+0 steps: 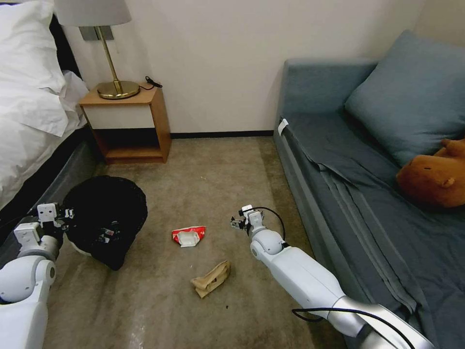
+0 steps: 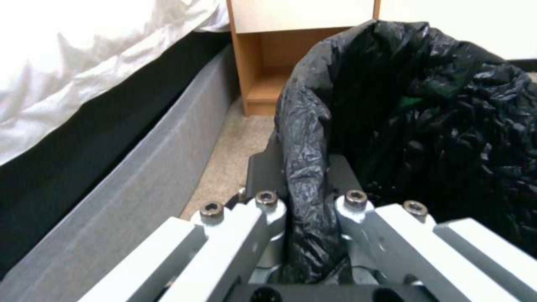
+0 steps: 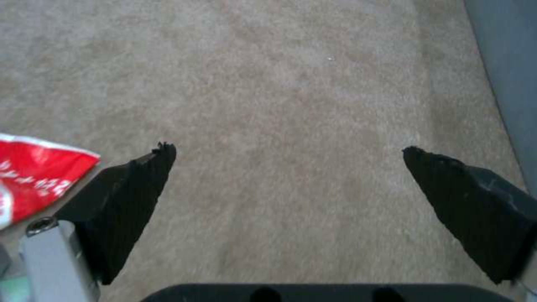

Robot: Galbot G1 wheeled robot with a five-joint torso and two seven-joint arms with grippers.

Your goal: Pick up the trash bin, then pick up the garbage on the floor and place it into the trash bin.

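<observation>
Black-bagged bin (image 1: 109, 218) tilted; red wrapper (image 1: 189, 236), prob. paper wad (image 1: 211, 279) on carpet.

Left tool (image 1: 68, 214) sits at the rim of the trash bin (image 1: 109, 218), which is tilted at near left beside the bed (image 1: 34, 121). Right tool (image 1: 238, 223) hangs over bare carpet (image 1: 218, 169), just right of the red-and-white wrapper (image 1: 189, 236). Crumpled brown paper (image 1: 211, 279) lies nearer. Sofa (image 1: 368, 184) at right; nightstand (image 1: 128, 123) with lamp (image 1: 104, 43) at far left.

trash bin (image 1: 109, 218) whitish base mostly hidden under black bag, red-and-white wrapper (image 3: 33, 176) cut off at the edge
</observation>
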